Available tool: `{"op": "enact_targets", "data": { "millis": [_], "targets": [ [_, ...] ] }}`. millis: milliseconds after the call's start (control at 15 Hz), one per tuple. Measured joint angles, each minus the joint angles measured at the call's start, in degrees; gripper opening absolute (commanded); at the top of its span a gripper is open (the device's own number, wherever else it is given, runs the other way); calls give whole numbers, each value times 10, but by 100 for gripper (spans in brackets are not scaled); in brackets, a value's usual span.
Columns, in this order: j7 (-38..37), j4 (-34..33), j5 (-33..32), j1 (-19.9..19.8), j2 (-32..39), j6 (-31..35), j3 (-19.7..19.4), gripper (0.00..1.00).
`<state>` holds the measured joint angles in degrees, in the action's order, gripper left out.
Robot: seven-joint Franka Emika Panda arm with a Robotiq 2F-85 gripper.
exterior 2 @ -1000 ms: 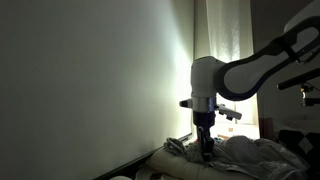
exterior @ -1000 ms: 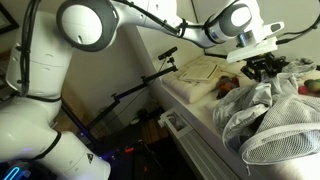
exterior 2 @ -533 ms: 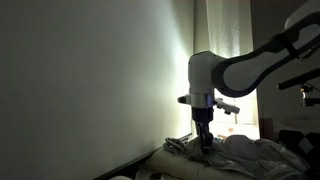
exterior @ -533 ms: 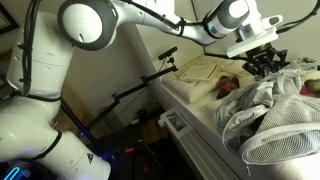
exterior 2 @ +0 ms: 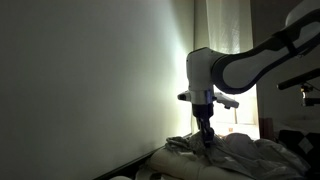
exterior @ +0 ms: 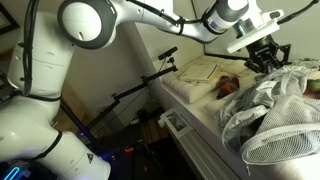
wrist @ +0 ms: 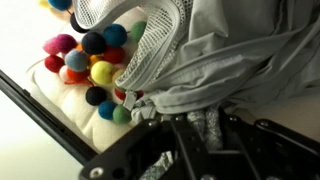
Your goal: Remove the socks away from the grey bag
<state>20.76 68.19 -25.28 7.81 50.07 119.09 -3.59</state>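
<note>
Left to right on the worktop point(exterior: 192, 102): cream cloth point(exterior: 200, 70); socks point(exterior: 230, 86), just beside the left edge of the grey bag point(exterior: 275, 115); claw point(exterior: 264, 58) above the bag's far folds, narrowed, perhaps pinching grey fabric, grip impossible to tell. Best done by lowering left onto the socks alone, clear of the bag, then carrying well apart. Pale worktop; dim room, bare wall point(exterior 2: 90, 80) left, bright curtain point(exterior 2: 225, 40) right.

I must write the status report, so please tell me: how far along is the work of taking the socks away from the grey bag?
Done: nothing visible yet; the socks lie right beside the bag. In hand: the gripper seems shut on speckled grey knit fabric, not on the bag. Left: moving the socks away.
</note>
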Motion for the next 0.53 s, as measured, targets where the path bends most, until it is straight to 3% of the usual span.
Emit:
{"op": "enact_targets", "data": {
  "millis": [133,467,533],
  "targets": [
    [1,0,0,-1,0,0,1,60],
    [13,0,11,-12,0,4,21,98],
    [15,0,14,-14,-1,4,25,100]
  ]
}}
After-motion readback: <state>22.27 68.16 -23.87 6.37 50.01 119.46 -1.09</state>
